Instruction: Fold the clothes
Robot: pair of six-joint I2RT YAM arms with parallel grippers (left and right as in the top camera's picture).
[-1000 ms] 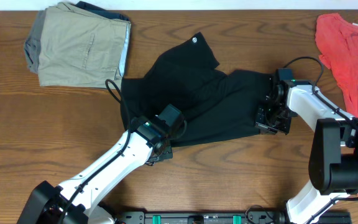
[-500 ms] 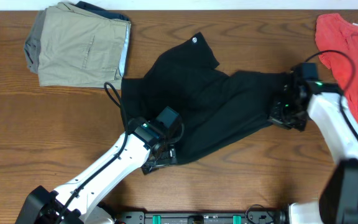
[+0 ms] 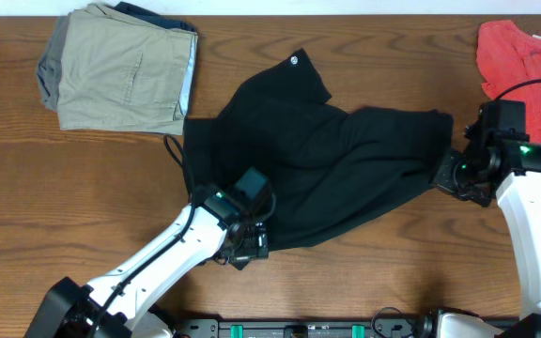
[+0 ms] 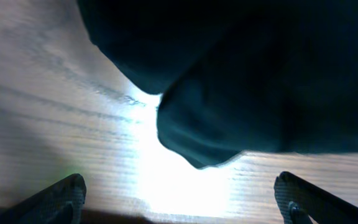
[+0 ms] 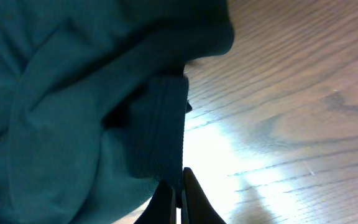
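Note:
The clothes [image 3: 317, 155] are a black garment spread across the middle of the table, with a small white round logo [image 3: 295, 61] at the far edge. My right gripper [image 3: 444, 176] is at the garment's right end, shut on a hemmed edge [image 5: 166, 130] of it; the thin closed fingertips [image 5: 178, 194] pinch the fabric well above the wood. My left gripper [image 3: 245, 246] is at the garment's near-left edge. In the left wrist view its fingers [image 4: 61, 196] stand wide apart with only bare wood between them. A fold of black cloth [image 4: 229, 87] lies just beyond them.
A folded khaki-beige garment [image 3: 120, 68] lies at the far left corner. A coral-red top [image 3: 524, 66] lies at the far right, close behind the right arm. Bare wooden table [image 3: 73, 188] shows at left and along the near edge.
The left gripper has opened and let go of the garment's near edge. The right gripper, still shut on the cloth, has moved right and drawn the garment out wider.

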